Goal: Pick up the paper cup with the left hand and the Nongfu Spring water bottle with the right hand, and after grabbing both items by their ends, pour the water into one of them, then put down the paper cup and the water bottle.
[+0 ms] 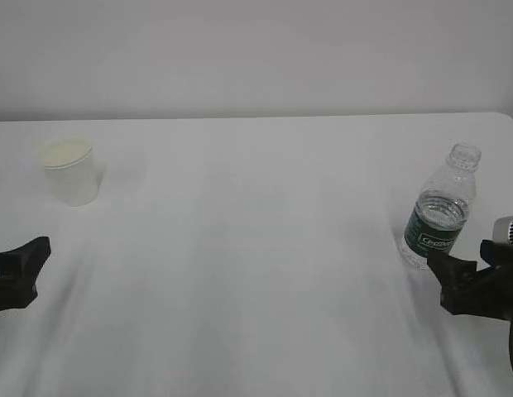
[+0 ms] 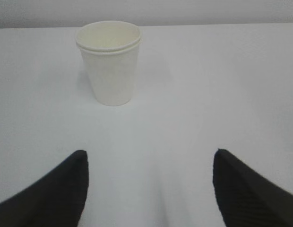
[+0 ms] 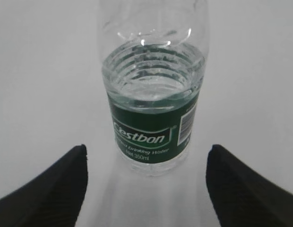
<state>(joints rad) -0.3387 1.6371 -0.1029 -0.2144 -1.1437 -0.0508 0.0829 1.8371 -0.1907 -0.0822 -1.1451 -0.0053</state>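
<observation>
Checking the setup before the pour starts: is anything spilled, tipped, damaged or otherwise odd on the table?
Nothing stands out. The paper cup stands upright and looks undented; the capless water bottle stands upright, partly full, with no puddle visible on the white table. Both grippers, left and right, are open and touch nothing.

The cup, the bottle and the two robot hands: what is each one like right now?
Paper cup: upright on the table, mouth open, nothing holding it.
Water bottle: upright, no cap, partly full of water, nothing holding it.
Left end effector: open, empty, short of the cup.
Right end effector: open, empty, close to the bottle but not gripping it.
</observation>
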